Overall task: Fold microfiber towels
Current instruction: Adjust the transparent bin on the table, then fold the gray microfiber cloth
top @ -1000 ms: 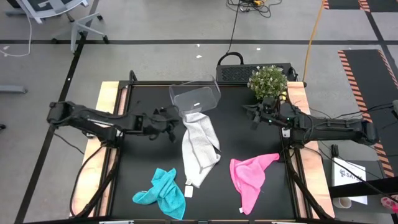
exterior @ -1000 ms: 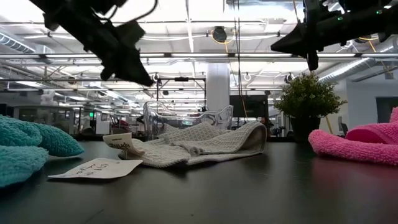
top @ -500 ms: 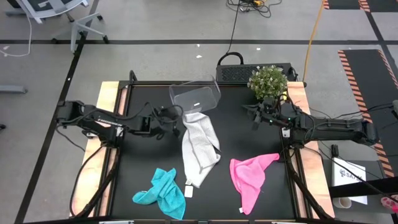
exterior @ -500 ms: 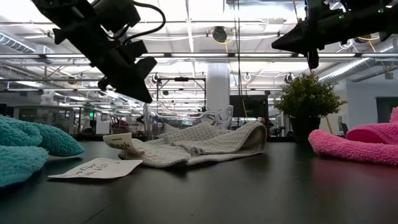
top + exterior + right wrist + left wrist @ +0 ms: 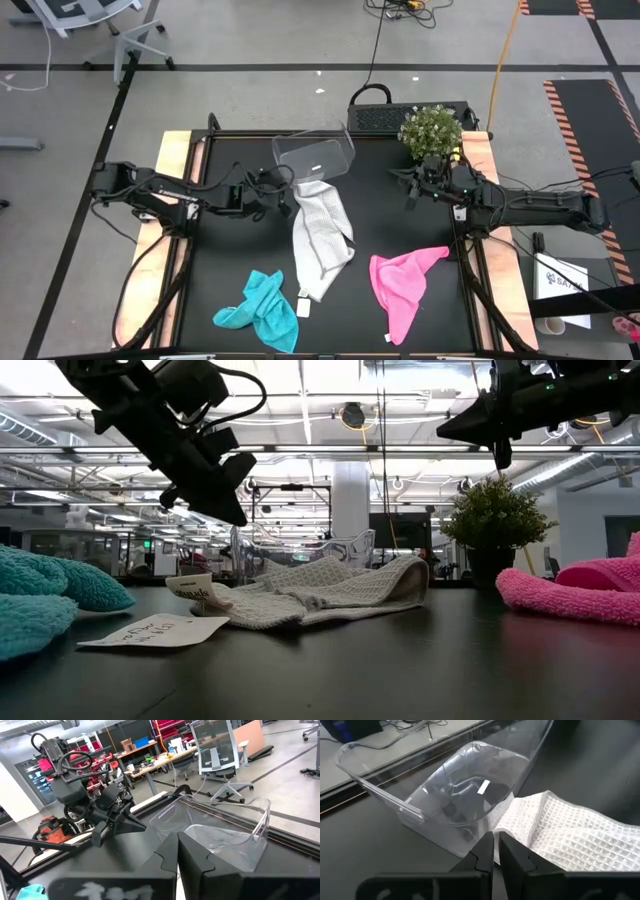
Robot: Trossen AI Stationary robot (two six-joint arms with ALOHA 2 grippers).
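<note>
High view, black bench [image 5: 230,270]: left gripper [image 5: 287,190] at 10 o'clock, fingers pressed nearly together, empty, raised just beside the top end of the grey-white towel [image 5: 322,236] and near the clear plastic bin [image 5: 314,155] at 12 o'clock. Grey-white towel stretched from bin toward centre, paper tag [image 5: 303,307] at its lower end. Teal towel [image 5: 258,311] crumpled at 7 o'clock. Pink towel [image 5: 403,283] crumpled at 5 o'clock. Right gripper [image 5: 411,186] at 2 o'clock, closed tight, empty, aloft beside potted plant [image 5: 431,130].
</note>
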